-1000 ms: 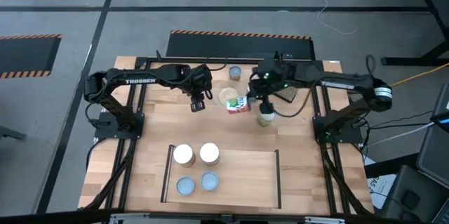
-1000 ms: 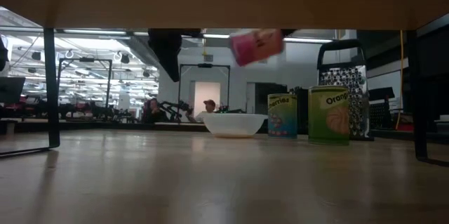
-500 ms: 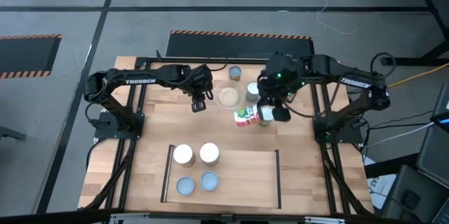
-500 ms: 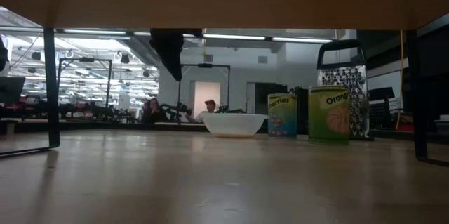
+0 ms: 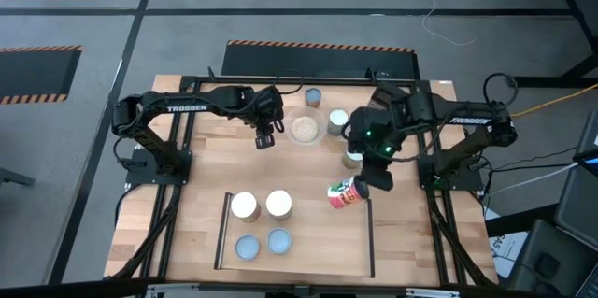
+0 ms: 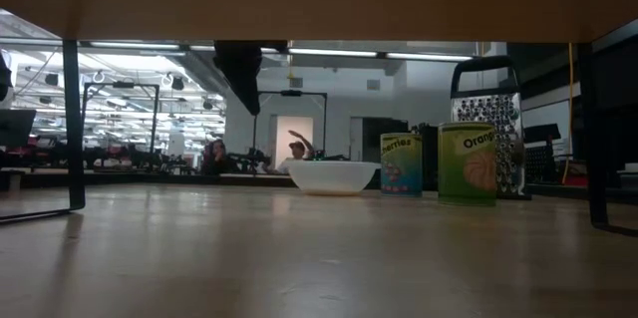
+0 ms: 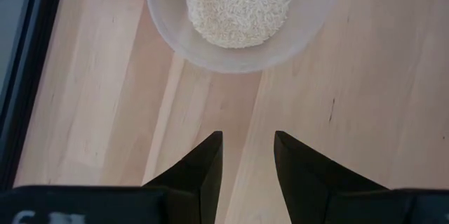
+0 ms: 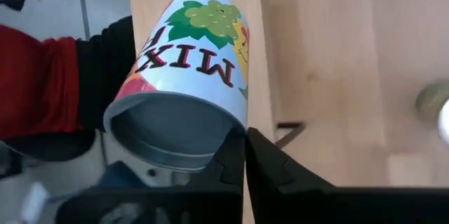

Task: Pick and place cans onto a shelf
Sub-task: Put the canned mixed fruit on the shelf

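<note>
My right gripper (image 5: 359,187) is shut on a tin with a red, white and green "MIX" label (image 5: 344,194). It holds the tin tilted over the far right part of the light-wood shelf (image 5: 322,242). Several cans stand on the shelf's left half, two white-topped (image 5: 245,206) and two blue-topped (image 5: 278,240). Three more cans stand at the back: (image 5: 313,97), (image 5: 337,120), (image 5: 352,156). My left gripper (image 5: 264,138) is open and empty, left of the clear bowl of grains (image 5: 304,130); its wrist view shows the bowl (image 7: 238,6) beyond its fingers. My right gripper pinches the tin's rim (image 8: 237,131) at the end that faces the wrist; its two fingertips (image 8: 261,155) close together on that rim. The tin is lifted clear of the board and tilted, its labelled side (image 8: 200,55) pointing away from the fingers.
Thin black bars edge the shelf at its left (image 5: 221,233) and right (image 5: 371,233). In the low view a grater (image 6: 488,109) stands behind the orange-label can (image 6: 467,163) and the cherries can (image 6: 401,163). The shelf's right half is bare wood.
My right gripper has carried the tin from beside the bowl toward the table's near edge and a little right, to above the shelf's far right part. The tin has stayed lifted and tilted, and it has left the low view.
</note>
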{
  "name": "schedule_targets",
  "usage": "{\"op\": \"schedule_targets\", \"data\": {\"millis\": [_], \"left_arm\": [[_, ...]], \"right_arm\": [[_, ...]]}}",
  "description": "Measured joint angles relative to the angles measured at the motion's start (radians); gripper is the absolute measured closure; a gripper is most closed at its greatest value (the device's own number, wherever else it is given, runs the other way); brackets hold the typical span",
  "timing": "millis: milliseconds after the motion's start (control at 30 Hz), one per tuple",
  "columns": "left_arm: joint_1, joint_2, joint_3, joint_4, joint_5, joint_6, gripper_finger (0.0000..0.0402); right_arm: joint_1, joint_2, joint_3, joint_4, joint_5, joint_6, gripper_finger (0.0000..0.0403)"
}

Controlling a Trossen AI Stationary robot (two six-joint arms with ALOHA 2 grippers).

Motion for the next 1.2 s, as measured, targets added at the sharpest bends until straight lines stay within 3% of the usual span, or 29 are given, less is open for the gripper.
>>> {"op": "schedule_targets", "data": {"millis": [200, 433, 567, 900, 1200], "left_arm": [[0.000, 0.000, 0.000, 0.005, 0.000, 0.000, 0.0280], [0.000, 0.000, 0.000, 0.007, 0.002, -0.010, 0.0280], [0.000, 0.000, 0.000, 0.007, 0.003, -0.010, 0.0280], [0.000, 0.000, 0.000, 0.007, 0.004, -0.010, 0.0280], [0.000, 0.000, 0.000, 0.009, 0.003, -0.002, 0.0280]], "right_arm": [[0.060, 0.060, 0.000, -0.012, -0.009, 0.181, 0.0399], [0.137, 0.163, -0.001, -0.018, -0.128, 0.326, 0.0399], [0.166, 0.211, -0.001, -0.027, -0.180, 0.375, 0.0399], [0.182, 0.250, -0.001, -0.036, -0.189, 0.517, 0.0399], [0.182, 0.243, 0.000, -0.059, -0.199, 0.520, 0.0399]]}}
